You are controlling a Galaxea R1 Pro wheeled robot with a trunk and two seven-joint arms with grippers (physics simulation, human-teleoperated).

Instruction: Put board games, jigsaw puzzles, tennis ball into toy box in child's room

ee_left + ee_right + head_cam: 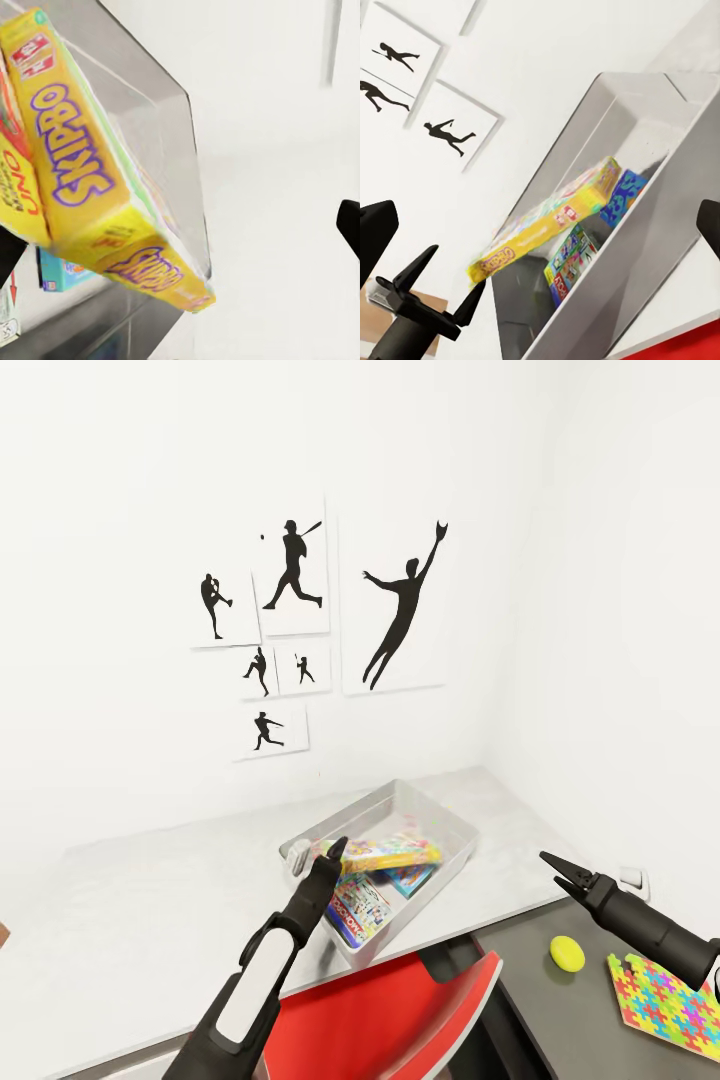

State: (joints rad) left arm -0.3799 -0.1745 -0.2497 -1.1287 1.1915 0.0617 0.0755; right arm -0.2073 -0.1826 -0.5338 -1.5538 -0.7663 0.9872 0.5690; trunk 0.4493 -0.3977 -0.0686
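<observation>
sitting in the toy box [452, 828] on the table [150, 910] are three board games [385, 852]; the tennis ball [566, 953] and a jigsaw puzzle [665, 1003] wait on the lower section. left claw [334, 851] hovers spread at the yellow game, empty; right claw [553, 863] open, raised.

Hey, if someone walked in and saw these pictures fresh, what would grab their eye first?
Probably the black baseball silhouettes on the white wall above the table. Next, the grey toy box with bright board games piled inside, the yellow one tilted over its rim by the left gripper. Right of that lie a tennis ball and jigsaw puzzle.
</observation>
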